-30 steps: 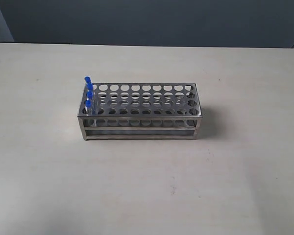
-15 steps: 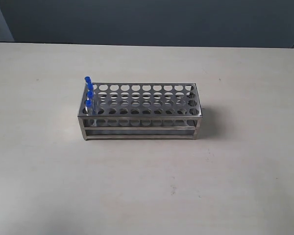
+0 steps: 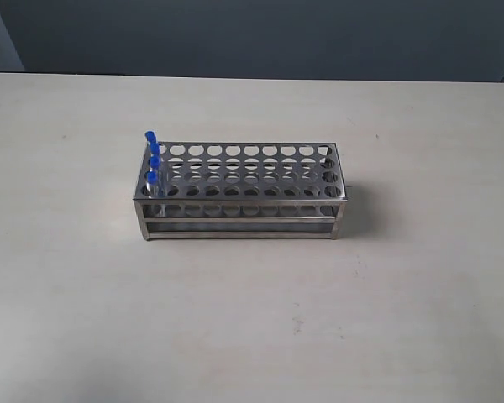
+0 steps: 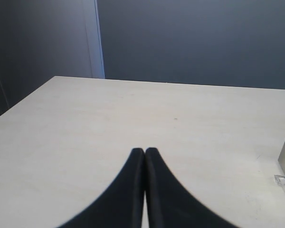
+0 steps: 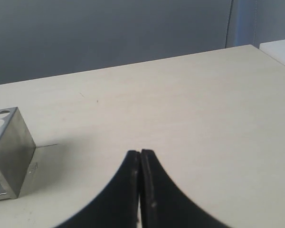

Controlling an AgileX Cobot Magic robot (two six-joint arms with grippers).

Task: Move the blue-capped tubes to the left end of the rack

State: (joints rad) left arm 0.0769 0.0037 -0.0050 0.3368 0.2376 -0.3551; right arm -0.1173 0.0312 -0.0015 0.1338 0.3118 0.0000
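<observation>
Exterior view is showing the pale table (image 3: 252, 319) taking up pretty much the whole shot, with a dark wall (image 3: 252, 34) running behind it. The shiny metal test-tube rack (image 3: 244, 189) is sitting a bit left of the middle of the tabletop. Its long side is facing the camera, and its top plate is full of round holes in four rows.

My left gripper (image 4: 145, 151) is hovering over bare tabletop. Its two black fingers are pressing flat against each other with nothing between them, and a sliver of the rack's end is peeking in at the edge of that wrist view. My right gripper (image 5: 140, 153) is doing the same thing, fingers closed tight on nothing, hanging above the table with the rack's other end sitting near it, off to one side. Neither one is touching the rack.

The four blue-capped tubes (image 3: 152, 159) are standing in the leftmost column of holes, one in each row. So they're lining up front to back at the rack's left end, with the blue caps poking up above the top plate.
</observation>
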